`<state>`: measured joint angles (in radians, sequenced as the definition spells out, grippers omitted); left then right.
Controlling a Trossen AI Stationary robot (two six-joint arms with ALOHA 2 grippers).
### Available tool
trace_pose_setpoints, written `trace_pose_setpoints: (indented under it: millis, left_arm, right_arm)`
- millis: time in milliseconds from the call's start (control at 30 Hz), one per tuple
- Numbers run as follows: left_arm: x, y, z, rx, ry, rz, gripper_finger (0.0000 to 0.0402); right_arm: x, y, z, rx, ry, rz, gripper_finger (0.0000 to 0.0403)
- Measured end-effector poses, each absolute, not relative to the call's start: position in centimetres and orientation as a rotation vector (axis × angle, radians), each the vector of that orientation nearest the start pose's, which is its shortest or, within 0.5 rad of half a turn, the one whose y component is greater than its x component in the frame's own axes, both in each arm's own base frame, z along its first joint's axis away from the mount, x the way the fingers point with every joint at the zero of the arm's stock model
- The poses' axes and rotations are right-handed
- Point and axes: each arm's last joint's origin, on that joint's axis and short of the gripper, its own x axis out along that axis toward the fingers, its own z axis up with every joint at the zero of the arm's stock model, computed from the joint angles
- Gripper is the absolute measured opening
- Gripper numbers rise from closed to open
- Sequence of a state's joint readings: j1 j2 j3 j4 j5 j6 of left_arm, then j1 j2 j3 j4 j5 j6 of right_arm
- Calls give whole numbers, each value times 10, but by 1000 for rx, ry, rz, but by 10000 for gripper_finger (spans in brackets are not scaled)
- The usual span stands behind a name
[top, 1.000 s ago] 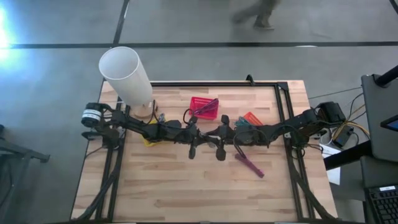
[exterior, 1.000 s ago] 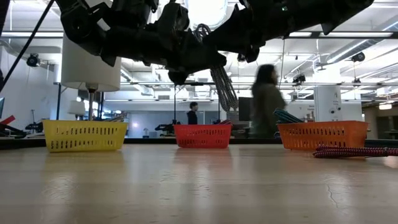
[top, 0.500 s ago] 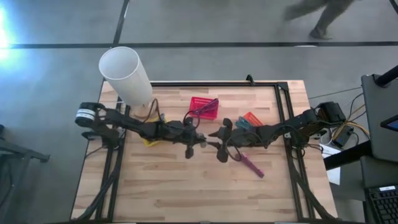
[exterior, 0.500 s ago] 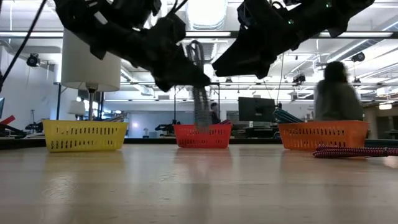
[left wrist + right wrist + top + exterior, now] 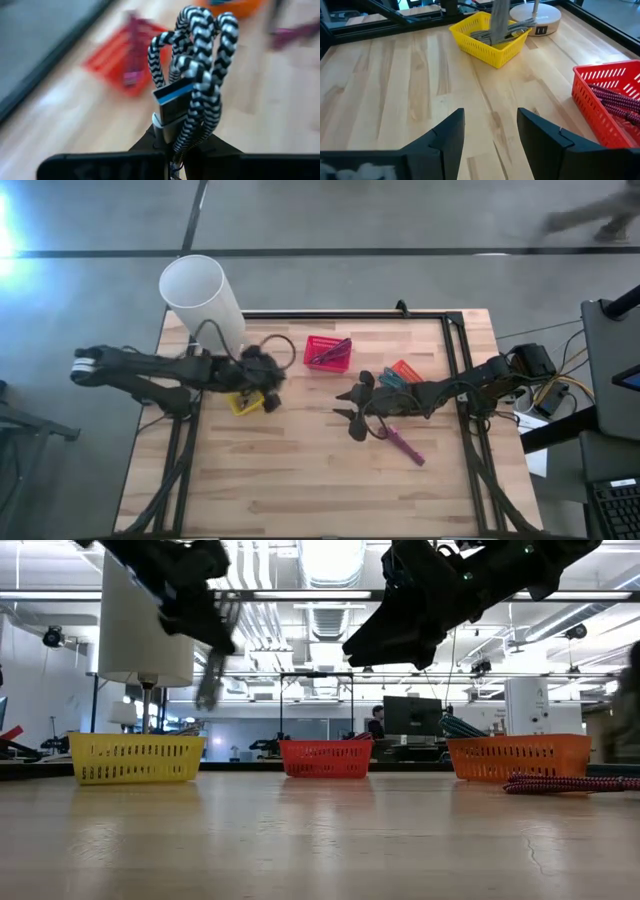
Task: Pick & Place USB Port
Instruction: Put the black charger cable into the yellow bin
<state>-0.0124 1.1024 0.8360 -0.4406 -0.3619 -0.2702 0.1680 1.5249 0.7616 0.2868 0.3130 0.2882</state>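
Observation:
My left gripper [image 5: 262,376] is shut on a coiled black-and-white braided USB cable [image 5: 196,60] and holds it above the yellow basket [image 5: 243,404] at the table's left. In the low view the cable [image 5: 209,688] hangs over that basket [image 5: 135,758]. The basket [image 5: 490,37] has grey braided cable lying in it. My right gripper [image 5: 352,408] stands open over the table's middle, with nothing between its fingers [image 5: 449,134]. My left gripper pinches the coiled bundle between its two fingers at the end by the silver USB plug with the blue tongue [image 5: 172,97]. The fingers slant downward. Several loops [image 5: 200,35] stick out past the fingertips. The cable hangs below the gripper, clear of table and basket.
A red basket [image 5: 328,353] with a magenta cable stands at the far middle, and an orange basket [image 5: 401,371] to its right. A purple cable [image 5: 402,445] lies on the table by my right arm. A white lamp [image 5: 202,295] stands at the far left corner.
My right gripper has opened and let go of the cable, staying over the table's middle. My left gripper has carried the cable from the middle toward the table's left edge and upward, tipping its fingers down from nearly level. The cable now hangs over the yellow basket.

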Motion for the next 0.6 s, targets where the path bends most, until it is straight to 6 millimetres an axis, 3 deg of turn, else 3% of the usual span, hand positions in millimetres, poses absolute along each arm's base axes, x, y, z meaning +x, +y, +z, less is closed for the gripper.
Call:
trace_pose_setpoints:
  millis: [133, 267, 600]
  left_arm:
    - [200, 12, 277, -139, 694, 548, 20]
    - [185, 14, 264, -209, 803, 604, 18]
    - [183, 11, 222, -363, 993, 606, 22]
  right_arm:
    - [308, 43, 197, 167, 439, -207, 174]
    - [308, 43, 197, 169, 440, -208, 176]
    - [308, 43, 197, 169, 441, -208, 166]
